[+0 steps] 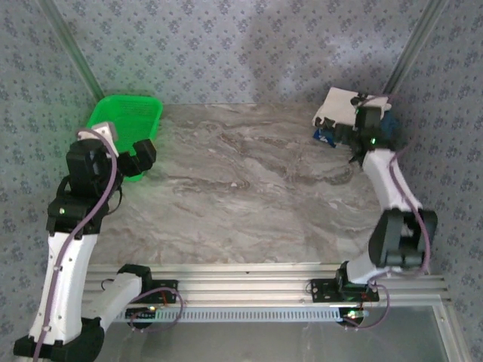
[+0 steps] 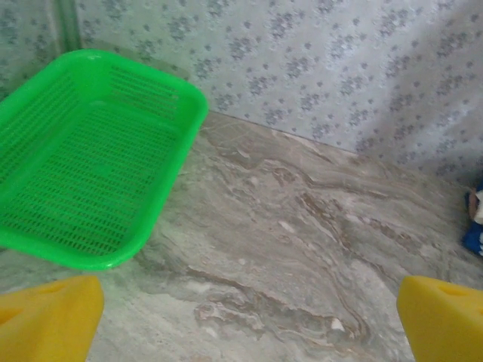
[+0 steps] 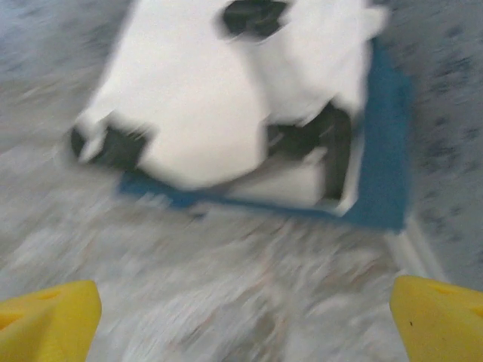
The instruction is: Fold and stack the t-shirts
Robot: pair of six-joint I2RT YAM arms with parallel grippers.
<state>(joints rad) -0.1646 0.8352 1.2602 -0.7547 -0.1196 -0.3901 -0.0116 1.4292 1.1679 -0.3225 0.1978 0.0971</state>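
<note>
Looking from above, found the folded cream-white cotton t-shirt with black print [image 1: 338, 105] lying on the dark blue t-shirt [image 3: 389, 166] at two o'clock on the marbled table [image 1: 241, 173]. Saw the right gripper [image 3: 243, 320] spread wide and empty, facing the stack at twelve o'clock, long axis nine-to-three. Noted the left gripper [image 2: 245, 320] likewise spread, beside the green plastic basket [image 1: 128, 99] at ten o'clock. Judged the right arm far nearer.

You get soft, even light, faint shadows on the table [image 1: 249, 188], a sharp left wrist view, and the cream-white t-shirt [image 3: 196, 98] smeared by motion blur.
</note>
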